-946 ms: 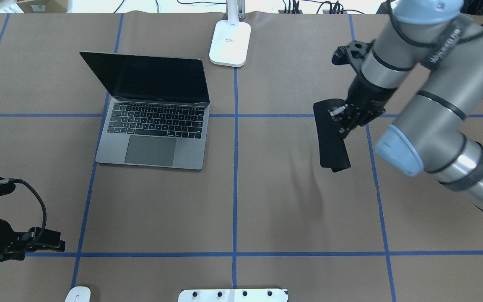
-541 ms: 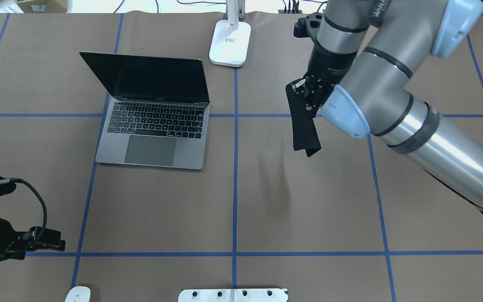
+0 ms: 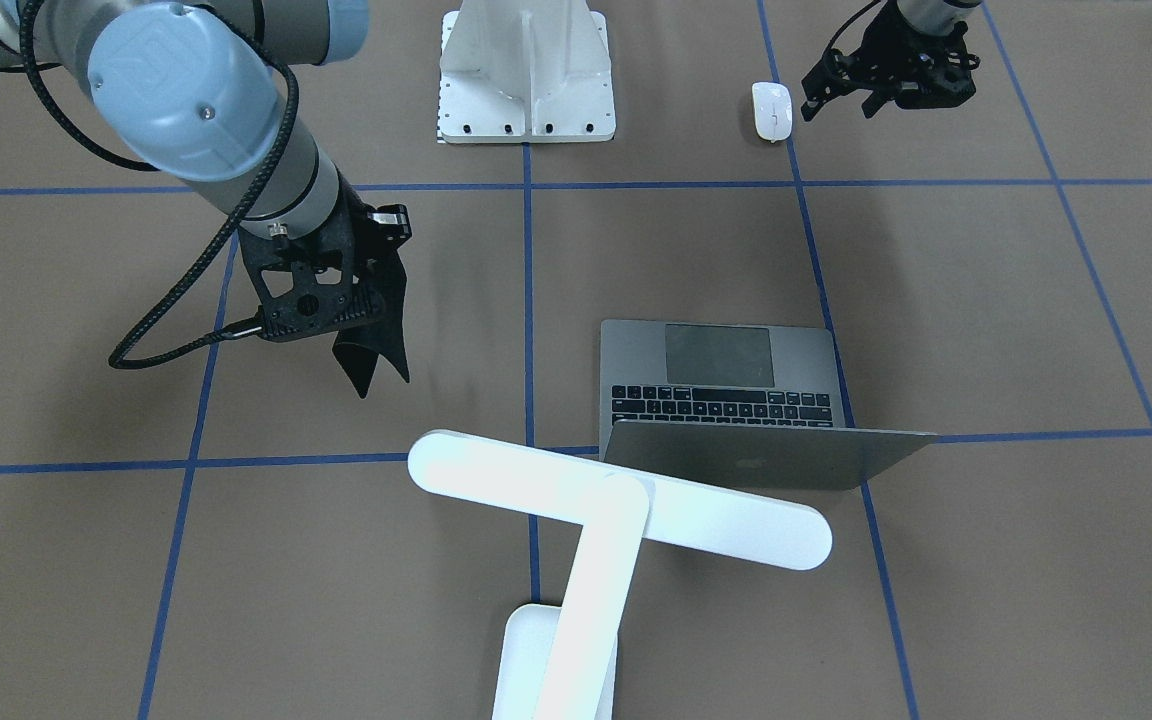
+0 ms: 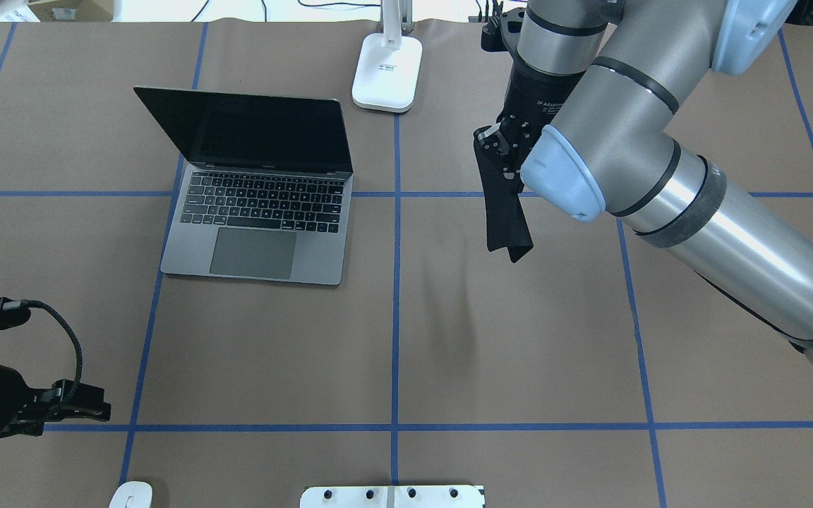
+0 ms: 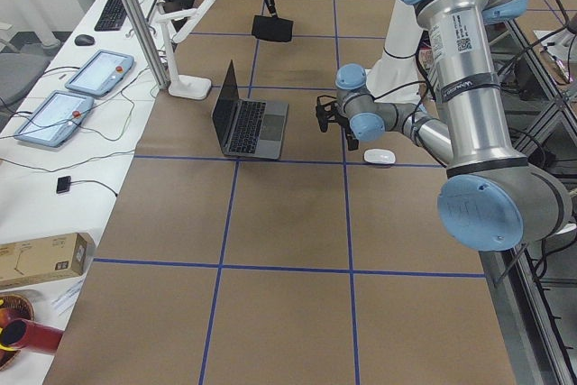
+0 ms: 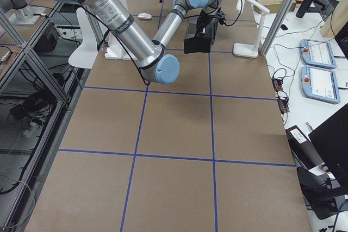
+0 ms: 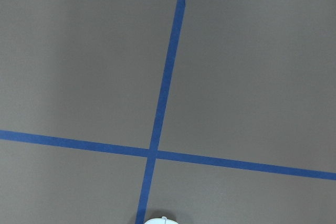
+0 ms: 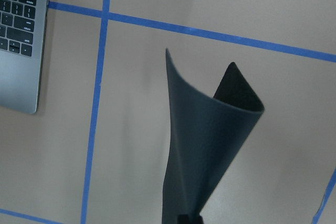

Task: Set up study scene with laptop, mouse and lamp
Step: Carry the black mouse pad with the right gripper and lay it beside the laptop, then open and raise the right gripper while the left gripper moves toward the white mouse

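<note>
Over the bench, right end effector [image 4: 500,164]: clamped on one edge of the black mouse pad [image 4: 507,219], which hangs curled, clear of the surface.
Pad risk: it's floppy, so my guess is it lands folded or rolled unless it gets laid down flat. A thin pinch could also let it slip.
Laptop [image 4: 258,219]: open, left of the pad. A swinging corner could brush it.
Lamp [image 3: 616,500]: far side, beside the laptop.
Mouse [image 3: 771,110]: near edge, just beside the left end effector [image 4: 96,410]. That one's spread wide open.
</note>
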`<act>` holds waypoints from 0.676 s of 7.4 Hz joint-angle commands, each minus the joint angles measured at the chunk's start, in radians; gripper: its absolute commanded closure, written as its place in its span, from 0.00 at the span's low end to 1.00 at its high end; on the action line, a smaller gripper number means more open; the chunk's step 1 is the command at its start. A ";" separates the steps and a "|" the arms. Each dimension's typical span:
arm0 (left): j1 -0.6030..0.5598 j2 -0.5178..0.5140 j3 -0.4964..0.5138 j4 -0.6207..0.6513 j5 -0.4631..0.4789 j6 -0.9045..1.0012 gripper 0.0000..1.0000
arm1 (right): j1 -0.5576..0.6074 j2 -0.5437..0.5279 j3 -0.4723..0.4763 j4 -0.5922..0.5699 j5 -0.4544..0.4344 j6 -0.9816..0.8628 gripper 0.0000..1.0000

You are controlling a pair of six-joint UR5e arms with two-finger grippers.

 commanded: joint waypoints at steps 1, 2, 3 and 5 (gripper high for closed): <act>0.013 0.000 0.009 0.003 -0.002 -0.001 0.00 | -0.002 -0.002 0.014 0.009 -0.009 -0.029 0.00; 0.036 0.004 0.022 0.003 -0.002 -0.001 0.00 | -0.002 -0.006 0.022 0.009 -0.011 -0.069 0.00; 0.053 0.006 0.034 0.003 -0.002 -0.001 0.00 | -0.002 -0.008 0.024 0.012 -0.026 -0.107 0.00; 0.118 0.004 0.039 0.002 -0.002 -0.054 0.00 | -0.001 -0.110 0.013 0.208 -0.060 -0.176 0.00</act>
